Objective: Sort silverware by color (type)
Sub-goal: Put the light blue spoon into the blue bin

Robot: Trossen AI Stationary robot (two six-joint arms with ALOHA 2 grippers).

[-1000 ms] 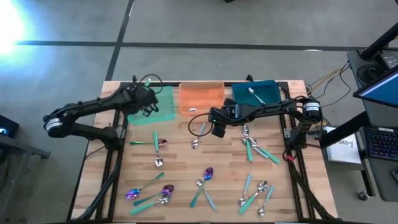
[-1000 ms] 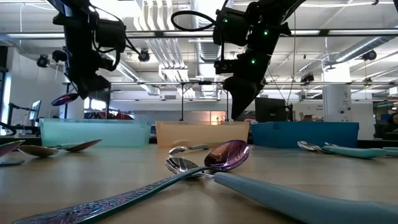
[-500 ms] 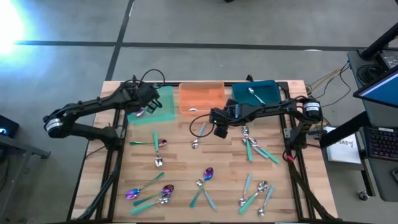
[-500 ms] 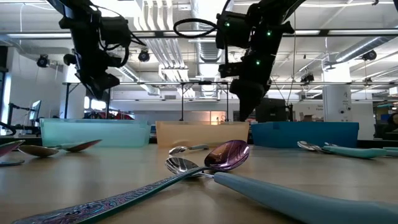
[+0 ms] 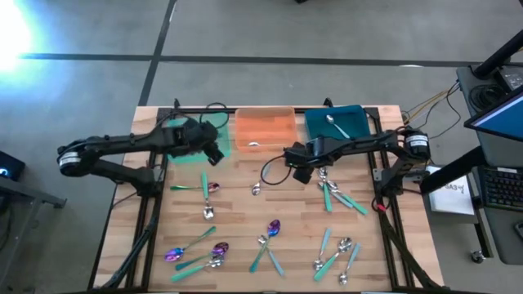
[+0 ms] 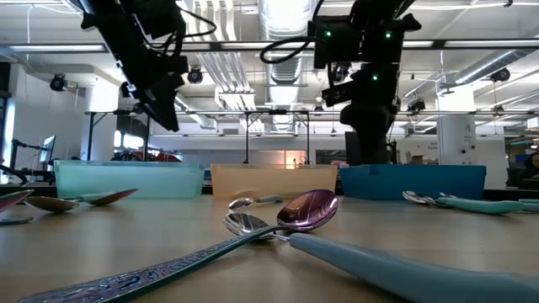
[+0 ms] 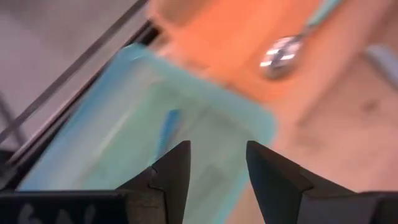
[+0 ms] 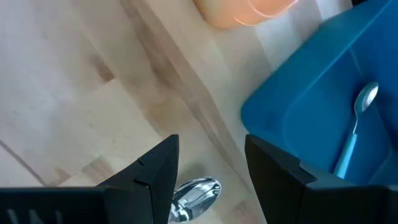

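Note:
Several spoons lie scattered on the wooden table, among them a purple-headed one and a teal-handled cluster. My left gripper is open and empty above the near right corner of the green tray. A teal-handled spoon lies in that tray. My right gripper is open and empty above the table, in front of the gap between the orange tray and the blue tray. A silver spoon head lies on the wood below its fingers.
One spoon lies in the orange tray and one in the blue tray. The three trays stand side by side along the far edge. More spoons lie at the near left and near right. Cables loop around both wrists.
My left gripper has let go of a purple-headed spoon, which has dropped into the green tray. It has then gone toward the table's right and near edge. My right gripper has gone a little toward the table's right edge, staying open.

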